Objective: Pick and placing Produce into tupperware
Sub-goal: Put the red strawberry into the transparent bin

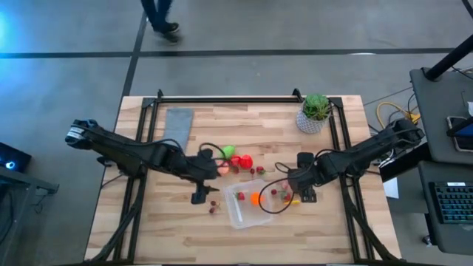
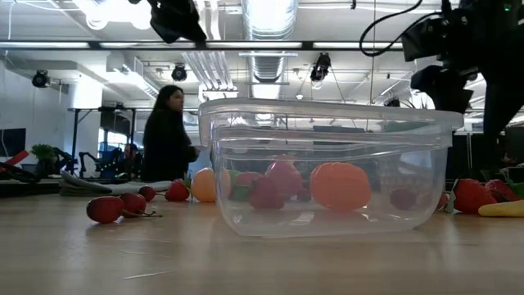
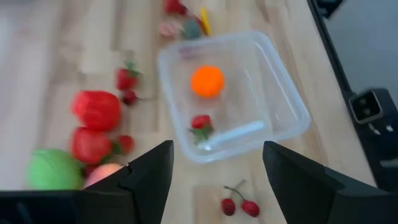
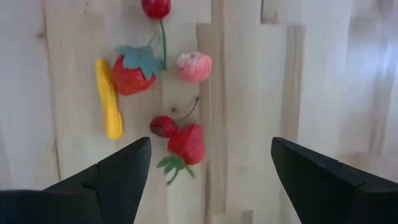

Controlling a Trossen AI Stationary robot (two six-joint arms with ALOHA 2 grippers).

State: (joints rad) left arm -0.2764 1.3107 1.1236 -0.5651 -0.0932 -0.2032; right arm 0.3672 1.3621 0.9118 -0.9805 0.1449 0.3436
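The clear tupperware point(image 1: 247, 207) stands on the table near the front middle; it also shows in the low view point(image 2: 327, 172) and the left wrist view point(image 3: 273, 81). Inside lie an orange ball point(image 3: 207, 81) and a strawberry point(image 3: 200, 122). A green piece point(image 1: 228, 151), red pieces point(image 1: 244, 161) and a pink piece point(image 1: 222, 168) lie on the table behind it. My left gripper point(image 1: 199, 193) hangs open and empty left of the tupperware point(image 3: 216, 155). My right gripper point(image 1: 305, 193) hangs open and empty right of it, above two strawberries point(image 4: 186, 143), a yellow piece point(image 4: 109, 99) and a pink piece point(image 4: 194, 66).
Two cherries point(image 1: 213, 208) lie left of the tupperware. A grey cloth point(image 1: 178, 125) lies at the far left and a potted plant point(image 1: 315, 112) stands at the far right. A person point(image 2: 168, 135) stands in the room beyond the table.
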